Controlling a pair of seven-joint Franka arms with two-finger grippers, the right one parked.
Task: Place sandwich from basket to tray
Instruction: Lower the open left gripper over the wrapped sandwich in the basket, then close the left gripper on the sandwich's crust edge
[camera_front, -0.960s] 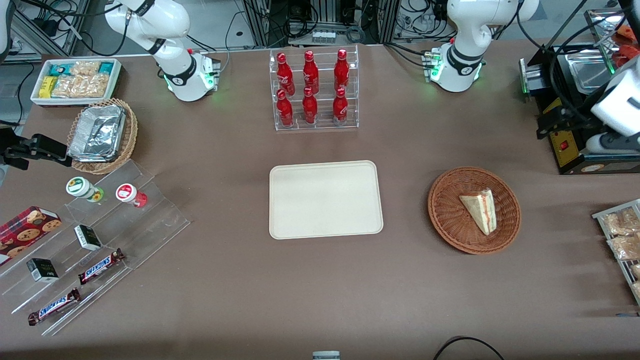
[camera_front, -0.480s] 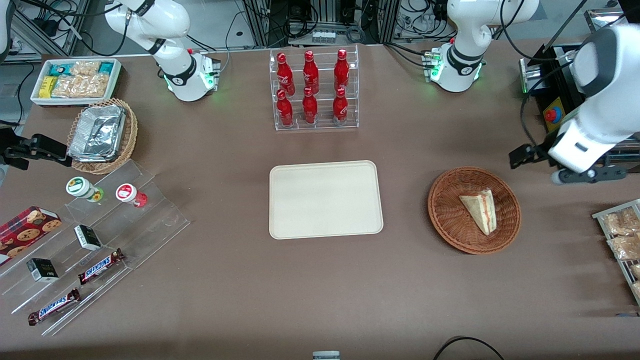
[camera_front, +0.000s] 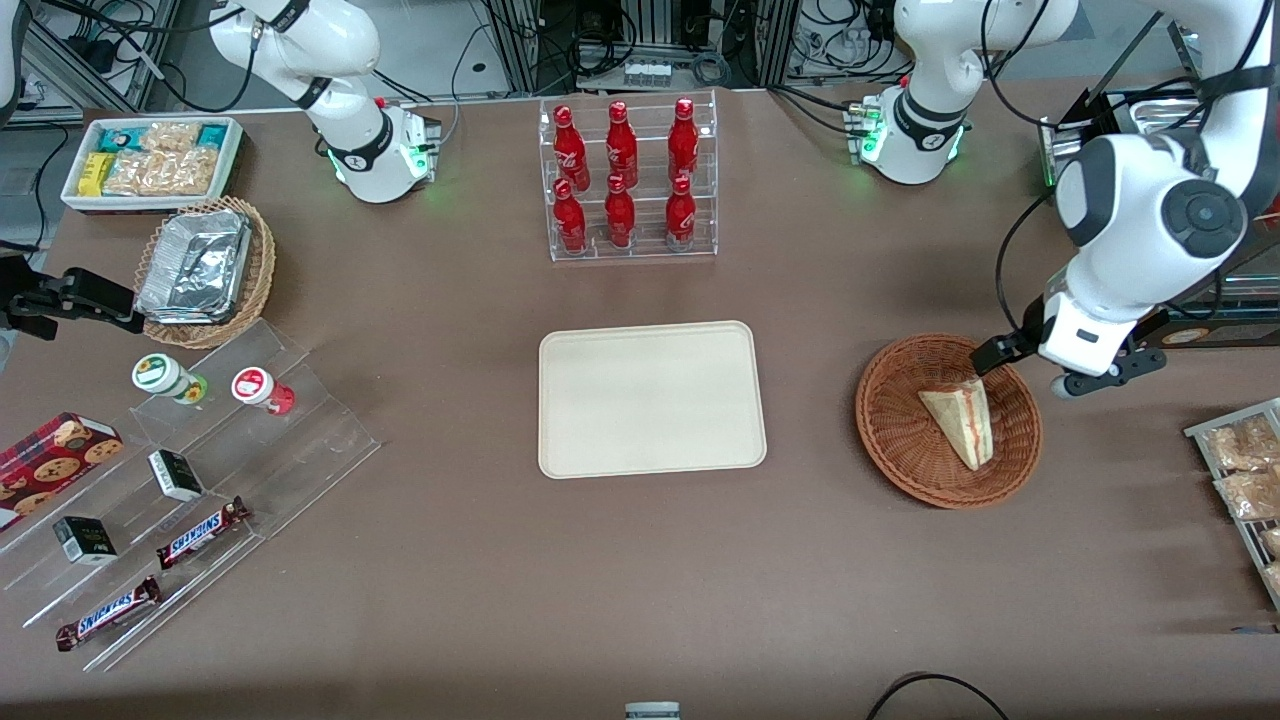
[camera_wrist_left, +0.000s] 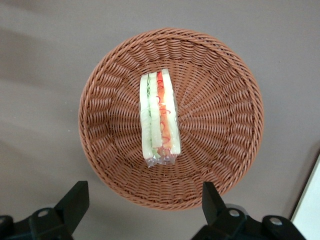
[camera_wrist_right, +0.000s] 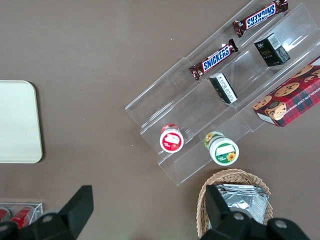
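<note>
The sandwich (camera_front: 962, 420), a white bread wedge with red and green filling, lies in the reddish-brown woven basket (camera_front: 900, 460). The left wrist view looks straight down on the sandwich (camera_wrist_left: 160, 117), still wrapped in clear film, in the middle of the basket (camera_wrist_left: 215, 150). My left gripper (camera_front: 1070, 365) hangs above the basket's rim, a little farther from the front camera than the sandwich. It is open (camera_wrist_left: 144, 205), with its black fingers (camera_wrist_left: 75, 200) wide apart and nothing between them. The cream tray (camera_front: 650, 400) lies bare at the table's middle, beside the basket.
A clear rack of red bottles (camera_front: 625, 180) stands farther from the camera than the tray. At the working arm's end sit a black machine (camera_front: 1140, 220) and a wire rack of snack packets (camera_front: 1240, 470). Acrylic steps with candy bars (camera_front: 200, 460) fill the parked arm's end.
My left arm has swung in from the working arm's end of the table, and its gripper now sits over the basket's rim. The sandwich, basket and tray have not moved.
</note>
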